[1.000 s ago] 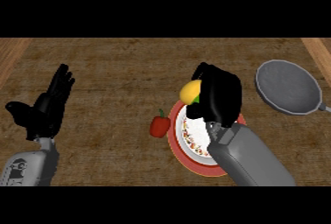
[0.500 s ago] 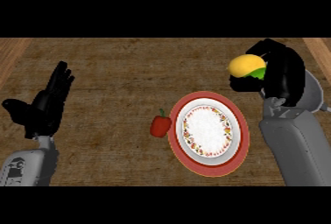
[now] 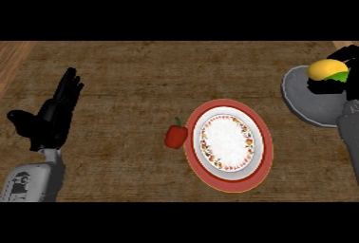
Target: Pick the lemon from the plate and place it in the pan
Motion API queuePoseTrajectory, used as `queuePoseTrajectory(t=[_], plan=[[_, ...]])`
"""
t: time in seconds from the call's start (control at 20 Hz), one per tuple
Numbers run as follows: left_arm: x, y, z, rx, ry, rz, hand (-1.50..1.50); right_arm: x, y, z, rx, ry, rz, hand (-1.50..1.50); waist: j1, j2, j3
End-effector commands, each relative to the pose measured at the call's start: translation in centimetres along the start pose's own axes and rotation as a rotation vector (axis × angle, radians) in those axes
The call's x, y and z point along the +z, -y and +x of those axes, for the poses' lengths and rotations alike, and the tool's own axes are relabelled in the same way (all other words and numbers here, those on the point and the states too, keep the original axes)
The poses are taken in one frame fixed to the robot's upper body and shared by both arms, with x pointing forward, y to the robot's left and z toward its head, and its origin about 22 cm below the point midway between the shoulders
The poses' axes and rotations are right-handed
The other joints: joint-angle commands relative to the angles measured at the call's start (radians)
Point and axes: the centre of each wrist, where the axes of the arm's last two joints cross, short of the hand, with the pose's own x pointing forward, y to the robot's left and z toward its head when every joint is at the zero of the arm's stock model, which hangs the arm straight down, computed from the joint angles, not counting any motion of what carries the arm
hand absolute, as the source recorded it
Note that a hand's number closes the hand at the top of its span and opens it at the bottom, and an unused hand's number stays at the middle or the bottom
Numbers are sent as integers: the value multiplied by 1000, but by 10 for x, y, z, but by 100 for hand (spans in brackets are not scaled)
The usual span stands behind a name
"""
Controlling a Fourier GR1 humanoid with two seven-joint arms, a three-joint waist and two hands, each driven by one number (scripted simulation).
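- We see the right hand (image 3: 329, 86) at the right edge of the head view, black fingers curled around the lemon (image 3: 327, 70).
- The lemon, yellow with a green patch on its right side, sits on top of that hand, gripped and off the worktop (image 3: 140, 80).
- Hand and lemon are over the grey pan (image 3: 301, 97), which lies at the right side of the worktop, partly cut by the view's edge.
- We cannot tell whether the lemon touches the pan's floor; the hand hides what is under it.
- The grey right forearm (image 3: 348, 128) runs down along the right edge, below the hand.
- The plate (image 3: 261, 142), red-rimmed with a white middle and a speckled ring, lies near the centre of the worktop with nothing on it.
- A small red pepper (image 3: 175, 135) with a green stem lies just beside the plate's left rim, on the worktop.
- We have the left hand (image 3: 51, 117) at the left side, open with fingers straight and pointing up, thumb out to the left, resting well apart from the plate and the pan.
- Its grey forearm (image 3: 32, 178) comes in from the lower left corner.
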Motion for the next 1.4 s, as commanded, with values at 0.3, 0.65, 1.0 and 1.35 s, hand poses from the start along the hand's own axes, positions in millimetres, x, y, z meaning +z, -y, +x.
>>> queuePoseTrajectory(t=[0.3,0.65,1.0,1.35], plan=[[-10,30,6,0,17,-43,0,-41,-22,-81,71,-67,-39,150,23,10,2],[-19,16,20,9,25,-44,0,-38,-31,-103,-60,-172,70,-150,46,17,4],[-17,14,15,12,29,-48,0,-21,-37,-137,-249,-186,286,-150,46,20,6],[-10,18,-1,15,8,-14,0,-24,-24,-150,-438,-75,70,-150,15,10,5]])
